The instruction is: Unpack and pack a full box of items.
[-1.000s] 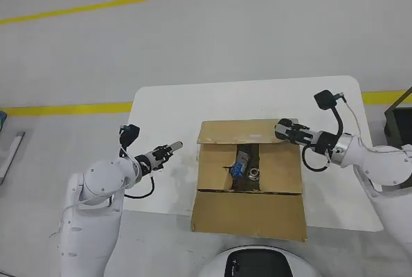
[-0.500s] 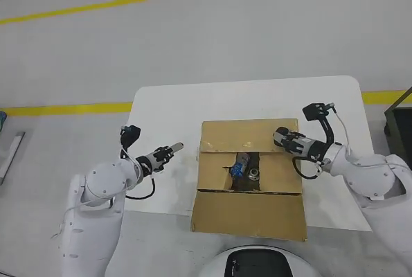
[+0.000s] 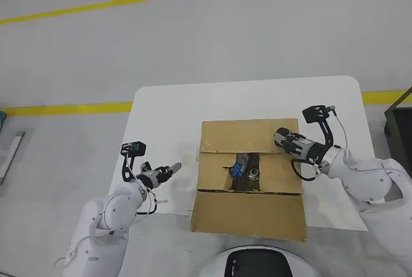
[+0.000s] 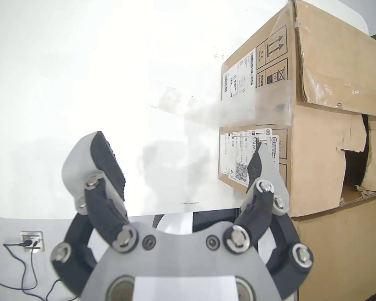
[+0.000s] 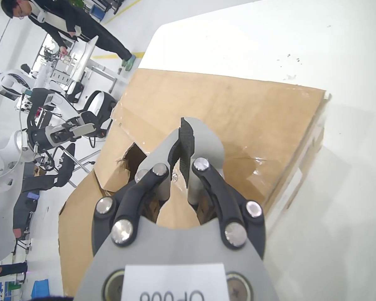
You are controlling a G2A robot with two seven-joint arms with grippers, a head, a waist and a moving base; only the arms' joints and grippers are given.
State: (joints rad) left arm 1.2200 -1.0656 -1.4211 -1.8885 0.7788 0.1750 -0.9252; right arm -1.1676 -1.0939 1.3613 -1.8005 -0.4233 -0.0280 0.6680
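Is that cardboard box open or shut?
Partly open: flaps lie flat across the top of the cardboard box, but a torn gap between them shows a blue item inside.

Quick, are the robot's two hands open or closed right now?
Left gripper: open, holding nothing.
Right gripper: shut, holding nothing, over the cardboard box.

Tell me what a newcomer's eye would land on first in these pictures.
The brown cardboard box sits in the middle of the white table, its top flaps torn at a gap where a few items show inside. The right gripper hangs shut over the box's top, while the left gripper is open above the table beside the box's labelled side.
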